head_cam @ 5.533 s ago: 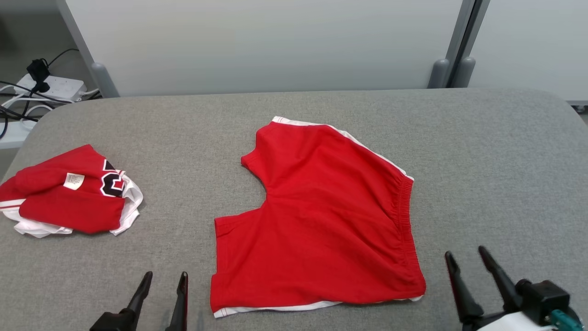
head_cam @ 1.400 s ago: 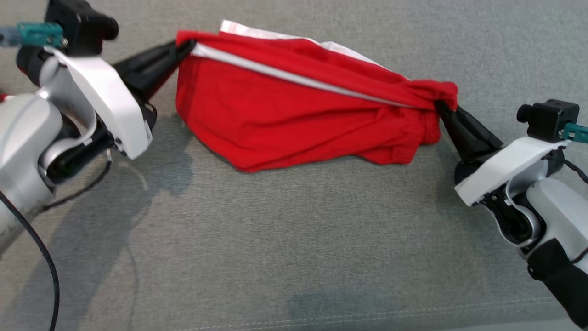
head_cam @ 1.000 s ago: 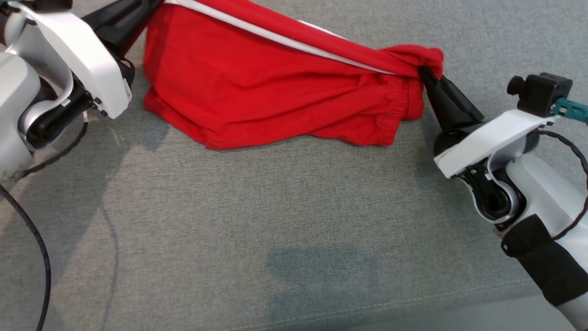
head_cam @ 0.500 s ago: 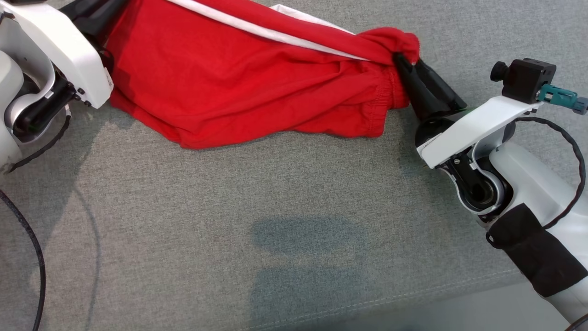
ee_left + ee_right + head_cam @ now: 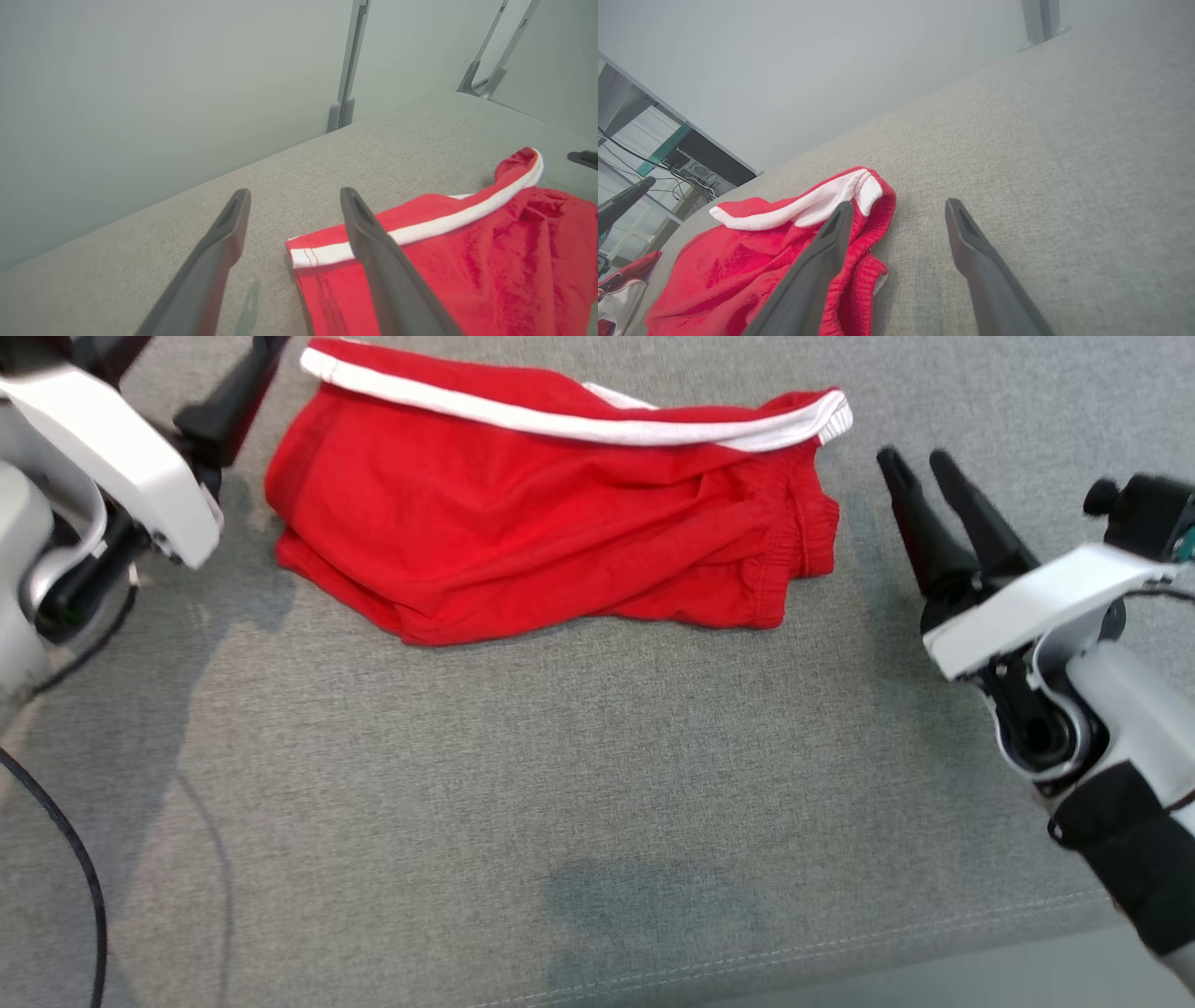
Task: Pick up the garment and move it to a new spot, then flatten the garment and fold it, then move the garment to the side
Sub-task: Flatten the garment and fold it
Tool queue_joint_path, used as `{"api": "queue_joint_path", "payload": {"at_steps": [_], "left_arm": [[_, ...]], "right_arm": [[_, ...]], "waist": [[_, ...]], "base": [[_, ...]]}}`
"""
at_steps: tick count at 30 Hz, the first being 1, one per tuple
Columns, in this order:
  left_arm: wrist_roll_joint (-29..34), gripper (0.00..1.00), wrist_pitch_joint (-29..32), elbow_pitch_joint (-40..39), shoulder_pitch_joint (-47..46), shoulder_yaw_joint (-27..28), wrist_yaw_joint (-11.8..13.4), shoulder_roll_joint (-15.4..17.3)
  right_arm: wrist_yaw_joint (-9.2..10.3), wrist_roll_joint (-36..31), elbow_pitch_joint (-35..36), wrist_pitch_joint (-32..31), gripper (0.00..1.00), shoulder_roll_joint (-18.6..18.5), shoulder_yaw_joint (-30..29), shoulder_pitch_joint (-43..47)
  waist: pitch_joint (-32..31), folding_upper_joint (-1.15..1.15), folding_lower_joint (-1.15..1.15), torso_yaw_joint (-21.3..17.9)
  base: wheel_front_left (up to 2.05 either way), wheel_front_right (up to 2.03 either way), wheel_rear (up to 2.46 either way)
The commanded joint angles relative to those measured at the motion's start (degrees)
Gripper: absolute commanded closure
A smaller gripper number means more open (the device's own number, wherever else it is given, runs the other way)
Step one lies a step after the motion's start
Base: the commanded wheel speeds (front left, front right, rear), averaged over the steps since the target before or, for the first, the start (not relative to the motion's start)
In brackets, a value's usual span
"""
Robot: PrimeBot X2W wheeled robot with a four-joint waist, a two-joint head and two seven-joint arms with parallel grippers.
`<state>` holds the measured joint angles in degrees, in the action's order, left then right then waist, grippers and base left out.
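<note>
Two hands: we have both spread wide and gripping nothing, one at each end of the shorts [image 5: 560,532].
Our left hand [image 5: 294,198]: its fingers point along the table [image 5: 597,784], and the shorts' near corner lies just to the right of its right finger. In the wrist view that finger crosses in front of the stripe [image 5: 420,228], so we cannot tell whether they touch.
Our right hand [image 5: 911,462]: the waistband [image 5: 794,551] end lies just to the left of its left finger. The head view shows a strip of bare table between them.
Shorts: flat on the table between our hands and doubled over. The white stripe runs along the edge farthest from our wrists, from one hand to the other.
Why so placed: we judge that a hand at each end suits stretching the cloth along its length, so that it lies straight rather than in a heap. Open fingers beside it leave its own weight to settle it.
Fold state: one fold looks made. The end by the right hand is bunched at the waistband, and the edge nearest our wrists is uneven.
Next, as we judge: smooth or fold once more, then shift the shorts aside.
Risk: soft cloth drags easily, and a finger catching the stripe while backing off could pull the fold open.
</note>
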<state>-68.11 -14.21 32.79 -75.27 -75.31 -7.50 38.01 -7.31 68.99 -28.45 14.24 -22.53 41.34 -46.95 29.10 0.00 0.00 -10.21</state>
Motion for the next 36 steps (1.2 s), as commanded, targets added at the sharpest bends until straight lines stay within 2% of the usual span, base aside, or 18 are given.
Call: {"api": "queue_joint_path", "payload": {"at_steps": [1, 4, 10, 16, 21, 27, 36], "left_arm": [[0.24, 0.0, -0.5, 0.08, 0.1, 2.19, 0.01, 1.33], [0.56, 0.0, -0.73, 0.44, 2.88, 4.51, 0.01, 0.58], [6.4, 0.0, -0.77, -0.95, 12.79, 16.5, 0.01, -1.74], [14.01, 0.0, -0.78, -3.76, 26.1, 29.25, 0.96, -6.07], [19.78, 0.0, -0.78, -5.96, 36.42, 37.93, 0.8, -9.93], [25.44, 0.0, -0.78, -7.47, 45.85, 45.39, 0.52, -14.18], [31.06, 0.0, -0.78, -8.96, 55.27, 53.3, 0.21, -19.46]], "right_arm": [[-0.18, -0.67, 0.83, 0.73, 0.0, -0.58, 0.23, 3.12], [-0.18, -1.43, 0.46, 0.74, 0.0, -0.57, -0.25, 5.39], [-0.18, -2.55, 0.06, 0.75, 0.0, -0.36, -1.02, 9.49], [-0.18, -3.55, -0.45, 0.75, 0.0, -0.44, -1.43, 13.17], [-0.18, -4.13, -0.41, 0.75, 0.0, -0.58, -1.98, 16.16], [-0.18, -4.7, -0.01, 0.75, 0.0, -0.41, -3.52, 19.53], [-0.18, -6.46, 0.88, 0.75, 0.0, 0.04, -5.95, 22.78]], "waist": [[-1.54, 0.0, 0.0, 0.85], [-3.7, 0.0, 0.0, 1.78], [-7.89, 0.0, 0.0, 3.46], [-12.02, 0.0, 0.0, 4.76], [-14.93, 0.0, 0.0, 5.76], [-17.82, 0.0, 0.0, 6.66], [-19.73, 0.0, 0.0, 6.85]], "base": [[0.0, 0.0, 0.0], [0.0, 0.0, 0.0], [0.0, 0.0, 0.0], [0.0, 0.0, 0.0], [0.0, 0.0, 0.0], [0.0, 0.0, 0.0], [0.0, 0.0, 0.0]]}}
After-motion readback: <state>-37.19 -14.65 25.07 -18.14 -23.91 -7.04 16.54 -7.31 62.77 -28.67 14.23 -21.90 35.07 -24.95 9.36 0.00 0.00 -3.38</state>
